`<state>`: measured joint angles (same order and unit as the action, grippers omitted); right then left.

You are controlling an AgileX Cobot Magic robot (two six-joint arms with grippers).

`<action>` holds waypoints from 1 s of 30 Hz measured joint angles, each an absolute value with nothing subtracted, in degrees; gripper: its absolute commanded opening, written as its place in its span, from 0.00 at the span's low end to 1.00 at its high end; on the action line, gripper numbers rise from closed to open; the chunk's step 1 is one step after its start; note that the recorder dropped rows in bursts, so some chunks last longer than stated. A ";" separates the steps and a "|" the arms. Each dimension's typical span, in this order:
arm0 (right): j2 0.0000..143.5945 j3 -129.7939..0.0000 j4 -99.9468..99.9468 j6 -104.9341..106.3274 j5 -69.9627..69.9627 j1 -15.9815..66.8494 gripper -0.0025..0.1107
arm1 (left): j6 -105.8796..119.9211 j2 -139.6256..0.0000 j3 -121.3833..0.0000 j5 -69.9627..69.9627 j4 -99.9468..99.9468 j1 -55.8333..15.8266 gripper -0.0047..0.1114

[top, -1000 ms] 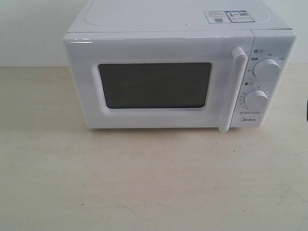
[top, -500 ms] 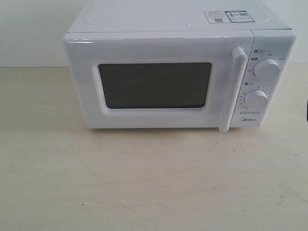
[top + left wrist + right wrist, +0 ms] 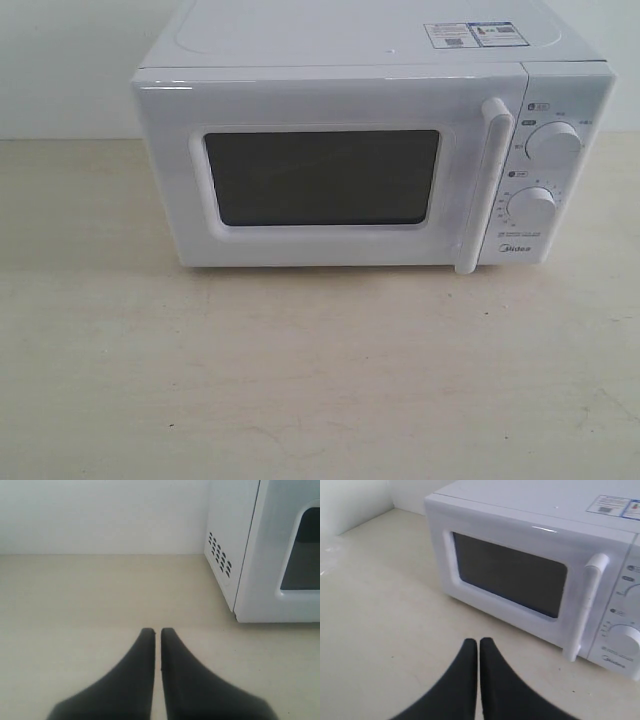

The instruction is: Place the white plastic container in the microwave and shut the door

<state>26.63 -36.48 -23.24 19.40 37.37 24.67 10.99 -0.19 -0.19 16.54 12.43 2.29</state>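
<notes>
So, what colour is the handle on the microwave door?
White: the handle matches the door around its dark window. The exterior view shows it best.

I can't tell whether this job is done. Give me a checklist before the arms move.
1. Door shut flush on the microwave: ok.
2. Container found: cannot tell; none in any view, and the window is too dark to see inside.
3. Left claw shut and empty: ok.
4. Right claw shut and empty: ok.
5. Handle clear of both claws: ok.
</notes>
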 measured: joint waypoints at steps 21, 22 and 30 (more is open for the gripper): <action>10.04 -11.92 -28.83 20.67 10.53 0.09 0.02 | 10.99 -0.19 -0.19 16.54 12.43 2.29 0.08; 7.94 -10.25 -28.70 20.77 10.23 0.09 0.02 | 10.99 -0.19 -0.19 16.54 12.43 2.29 0.08; 0.36 -2.73 -28.48 19.99 9.26 0.91 0.02 | 10.99 -0.19 -0.19 16.54 12.43 2.29 0.08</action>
